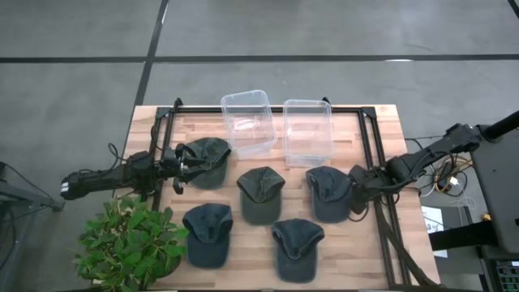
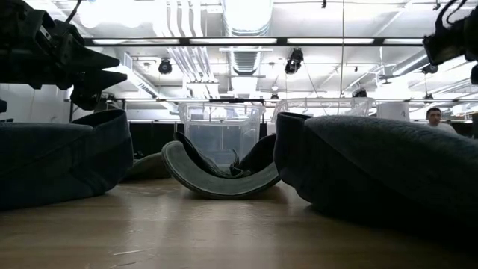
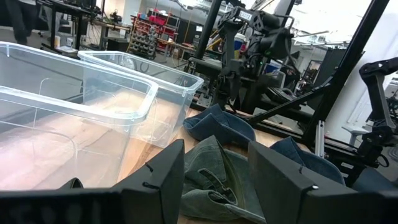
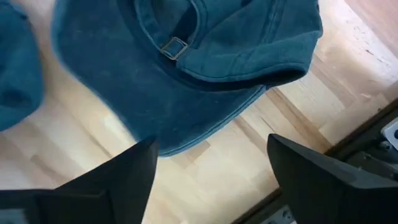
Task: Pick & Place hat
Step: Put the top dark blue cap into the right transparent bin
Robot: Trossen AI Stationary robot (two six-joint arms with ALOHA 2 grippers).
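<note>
Several dark blue-green hats lie on the wooden table (image 1: 369,122). My right gripper (image 1: 358,199) points down, open, over the right rim of the right-hand hat (image 1: 328,192). In the right wrist view that hat (image 4: 186,74) lies below the gripper (image 4: 211,180) with its strap buckle (image 4: 174,46) up, and the two fingers stand apart above its edge and the bare wood. My left gripper (image 1: 180,166) waits level and open at the left edge of the far left hat (image 1: 204,159), whose cloth (image 3: 214,180) shows beyond its fingers.
Two clear plastic tubs (image 1: 248,122) (image 1: 307,131) stand side by side at the table's far edge. Other hats lie at the middle (image 1: 261,193), near left (image 1: 208,234) and near right (image 1: 298,247). A potted plant (image 1: 130,243) stands at the near left corner. A black frame (image 1: 375,146) borders the table.
</note>
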